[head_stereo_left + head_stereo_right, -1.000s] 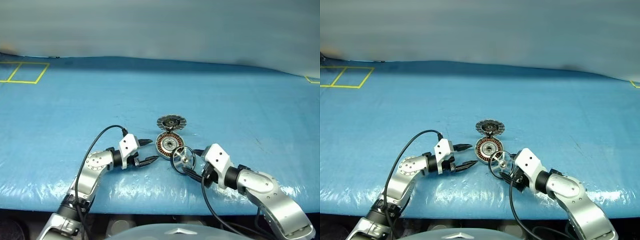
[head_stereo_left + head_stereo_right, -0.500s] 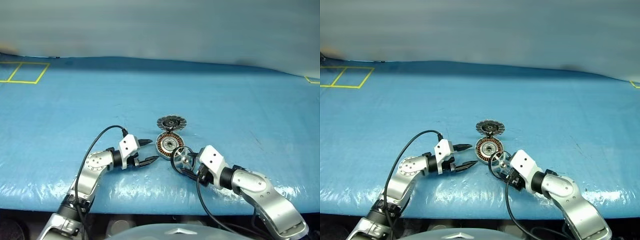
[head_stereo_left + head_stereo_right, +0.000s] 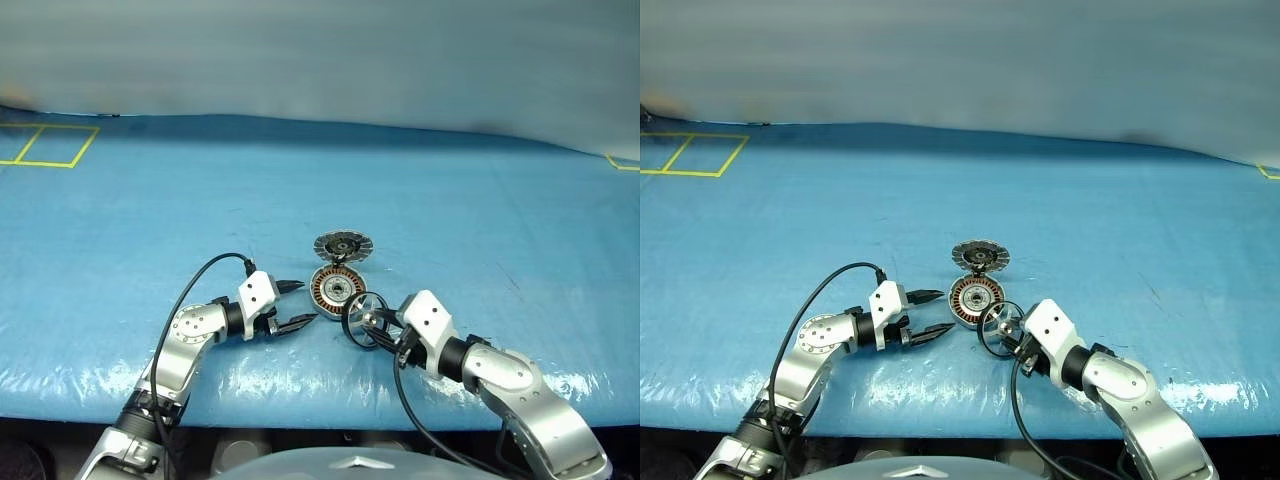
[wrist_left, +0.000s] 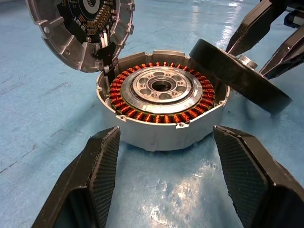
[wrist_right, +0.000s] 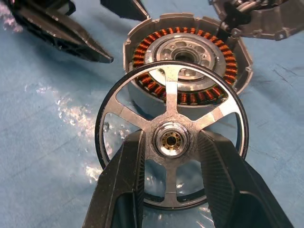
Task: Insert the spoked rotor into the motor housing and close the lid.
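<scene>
Black-rimmed spoked rotor [image 5: 171, 139] hub clenched between right tool [image 5: 170, 142] fingers, tilted just beside motor housing [image 4: 161, 111]; left tool [image 3: 297, 304] spread, empty

You've got a glossy, wrinkled blue plastic sheet over the counter [image 3: 480, 230]. Motor housing [image 4: 161, 118]: matt cast silver metal, shiny copper windings. Spoked rotor [image 5: 171, 142]: black rim, brushed silver spokes. Lid [image 4: 78, 33]: dull grey metal. Left fingers [image 4: 102, 166]: textured matt black plastic.
</scene>
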Action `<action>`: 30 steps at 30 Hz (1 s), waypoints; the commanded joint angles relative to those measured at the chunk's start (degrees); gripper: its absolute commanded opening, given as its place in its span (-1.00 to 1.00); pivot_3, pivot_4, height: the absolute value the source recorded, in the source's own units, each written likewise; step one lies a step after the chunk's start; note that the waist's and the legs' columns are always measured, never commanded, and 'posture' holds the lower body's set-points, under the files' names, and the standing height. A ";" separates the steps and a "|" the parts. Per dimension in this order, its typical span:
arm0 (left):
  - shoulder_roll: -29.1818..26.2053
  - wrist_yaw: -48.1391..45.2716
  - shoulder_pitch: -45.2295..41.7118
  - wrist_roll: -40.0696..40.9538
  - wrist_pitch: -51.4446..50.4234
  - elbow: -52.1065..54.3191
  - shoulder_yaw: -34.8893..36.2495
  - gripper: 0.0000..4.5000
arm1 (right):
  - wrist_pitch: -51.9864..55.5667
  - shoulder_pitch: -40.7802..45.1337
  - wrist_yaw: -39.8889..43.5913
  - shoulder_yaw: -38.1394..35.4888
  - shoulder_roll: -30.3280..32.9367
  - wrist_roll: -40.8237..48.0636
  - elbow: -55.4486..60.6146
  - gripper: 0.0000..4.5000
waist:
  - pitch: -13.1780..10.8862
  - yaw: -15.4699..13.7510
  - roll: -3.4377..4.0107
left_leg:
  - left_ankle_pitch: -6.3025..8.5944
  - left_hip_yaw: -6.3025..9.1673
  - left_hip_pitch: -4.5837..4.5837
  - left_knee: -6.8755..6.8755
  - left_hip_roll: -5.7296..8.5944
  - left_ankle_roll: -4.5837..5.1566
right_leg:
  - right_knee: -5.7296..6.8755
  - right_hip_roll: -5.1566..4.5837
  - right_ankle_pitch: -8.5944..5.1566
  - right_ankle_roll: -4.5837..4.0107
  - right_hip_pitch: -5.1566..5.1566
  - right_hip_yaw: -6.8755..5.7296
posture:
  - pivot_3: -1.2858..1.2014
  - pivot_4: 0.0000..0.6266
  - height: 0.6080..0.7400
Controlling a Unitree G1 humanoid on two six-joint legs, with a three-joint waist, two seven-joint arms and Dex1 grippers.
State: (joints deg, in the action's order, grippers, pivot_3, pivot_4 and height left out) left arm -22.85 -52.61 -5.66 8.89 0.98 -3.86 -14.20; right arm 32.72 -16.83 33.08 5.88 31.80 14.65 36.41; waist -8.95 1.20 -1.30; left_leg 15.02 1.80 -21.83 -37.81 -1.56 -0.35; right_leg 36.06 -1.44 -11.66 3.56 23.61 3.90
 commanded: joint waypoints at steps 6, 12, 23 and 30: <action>0.02 -1.36 -1.67 0.12 2.67 -1.24 -0.05 0.49 | -2.74 -3.06 2.03 -8.23 -2.39 9.18 3.75 -0.41 | -0.02 0.00 0.03 | 0.00 -0.01 -0.02 -0.04 0.00 0.00 | 0.02 -0.01 0.00 0.01 0.02 0.01 | 0.03 -0.52 1.00; 0.41 -2.39 -3.04 0.61 3.41 -2.42 0.08 0.49 | -3.05 1.66 1.76 -8.78 -6.06 15.07 5.01 -0.41 | -0.03 0.17 0.06 | 0.00 -0.01 -0.01 -0.02 -0.02 0.00 | 0.04 0.01 0.00 0.00 0.04 0.01 | 0.03 -0.52 1.00; -0.59 -6.36 -2.64 7.12 -2.04 5.61 1.12 0.49 | -3.48 8.42 0.84 -2.71 -7.04 12.84 -0.85 -0.41 | -0.04 0.18 0.07 | 0.00 -0.01 -0.06 -0.03 0.00 0.00 | 0.01 0.00 0.01 0.00 0.06 0.02 | 0.03 -0.52 1.00; -1.74 -3.63 -0.79 6.97 -5.50 10.72 1.47 0.49 | -3.48 10.56 0.67 -1.07 -6.59 10.23 -4.88 -0.41 | -0.07 0.20 0.11 | 0.00 -0.01 -0.06 -0.01 0.00 0.00 | 0.01 0.01 0.01 0.00 0.07 0.01 | 0.03 -0.52 1.00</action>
State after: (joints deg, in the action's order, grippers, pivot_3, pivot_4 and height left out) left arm -24.41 -57.37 -6.81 15.99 -4.00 3.38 -13.39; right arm 30.26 -7.26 33.55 4.43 25.04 25.14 31.26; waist -9.02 1.41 -1.19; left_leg 15.03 1.78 -21.89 -37.82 -1.55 -0.35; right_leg 36.07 -1.44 -11.65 3.56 23.68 3.93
